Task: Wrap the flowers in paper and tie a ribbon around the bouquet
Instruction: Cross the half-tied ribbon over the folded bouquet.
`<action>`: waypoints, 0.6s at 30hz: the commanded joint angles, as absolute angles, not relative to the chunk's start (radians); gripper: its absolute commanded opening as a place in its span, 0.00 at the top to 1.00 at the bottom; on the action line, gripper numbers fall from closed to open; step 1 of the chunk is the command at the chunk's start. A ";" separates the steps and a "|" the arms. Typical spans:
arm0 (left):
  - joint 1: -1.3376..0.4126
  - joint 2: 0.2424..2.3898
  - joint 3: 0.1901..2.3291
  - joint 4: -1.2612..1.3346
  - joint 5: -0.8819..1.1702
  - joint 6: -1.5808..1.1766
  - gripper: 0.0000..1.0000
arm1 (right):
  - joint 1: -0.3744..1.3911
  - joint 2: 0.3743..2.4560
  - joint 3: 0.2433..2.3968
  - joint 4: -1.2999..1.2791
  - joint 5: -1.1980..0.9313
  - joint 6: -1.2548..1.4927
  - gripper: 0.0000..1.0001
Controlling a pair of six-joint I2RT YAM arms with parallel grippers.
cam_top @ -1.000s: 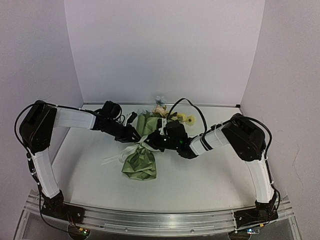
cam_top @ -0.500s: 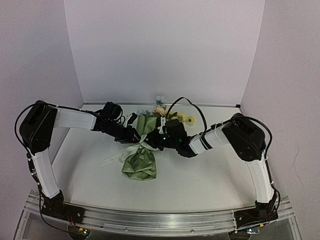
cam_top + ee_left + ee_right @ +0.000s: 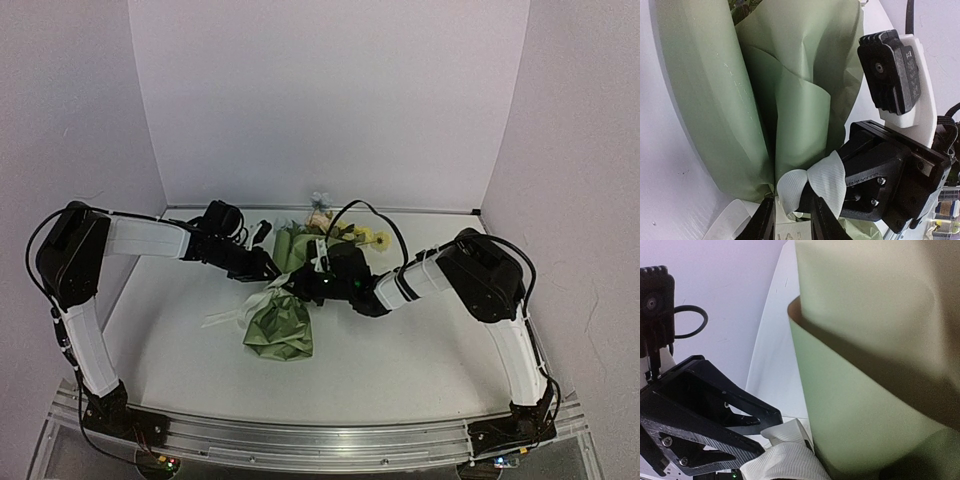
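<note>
The bouquet [image 3: 283,300] lies on the bench [image 3: 400,350], both grippers at its narrow waist. The left gripper [image 3: 790,212] is open around the ribbon [image 3: 815,182]; the right gripper [image 3: 300,287] is closed, and what it holds I cannot tell. It seems best to pull the ribbon tight slowly, without crushing the paper [image 3: 790,100].

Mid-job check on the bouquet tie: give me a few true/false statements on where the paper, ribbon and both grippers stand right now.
1. The green paper is already wrapped around the flowers. True.
2. The bouquet stands upright on the table. False: it lies flat, blooms toward the back wall.
3. The left gripper has ribbon between its fingers at the bouquet's narrow waist. True.
4. The right gripper is parked far from the bouquet. False: it is at the waist, facing the left gripper.
5. The ribbon is red. False: it is cream-white.
</note>
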State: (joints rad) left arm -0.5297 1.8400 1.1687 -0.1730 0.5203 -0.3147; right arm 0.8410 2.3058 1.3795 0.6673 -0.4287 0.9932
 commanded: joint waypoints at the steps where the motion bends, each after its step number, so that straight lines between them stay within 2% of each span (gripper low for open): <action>1: -0.534 1.808 1.176 -0.155 0.529 -0.307 0.75 | 0.844 2.312 1.421 0.706 -0.436 0.987 1.00; 8: -0.535 1.815 1.172 -0.161 0.527 -0.304 0.77 | 0.843 2.316 1.440 0.701 -0.429 0.986 1.00; 11: -0.535 1.815 1.171 -0.161 0.521 -0.308 0.83 | 0.842 2.315 1.443 0.698 -0.424 0.986 1.00; 16: -0.535 1.809 1.165 -0.154 0.497 -0.320 0.99 | 0.843 2.310 1.438 0.680 -0.425 0.980 1.00; 18: -0.535 1.802 1.156 -0.140 0.479 -0.333 1.00 | 0.842 2.303 1.426 0.673 -0.420 0.978 1.00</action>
State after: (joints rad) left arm -0.5304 1.8400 1.1687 -0.1741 0.5161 -0.3162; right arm 0.8406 2.3081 1.4025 0.6556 -0.4275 0.9928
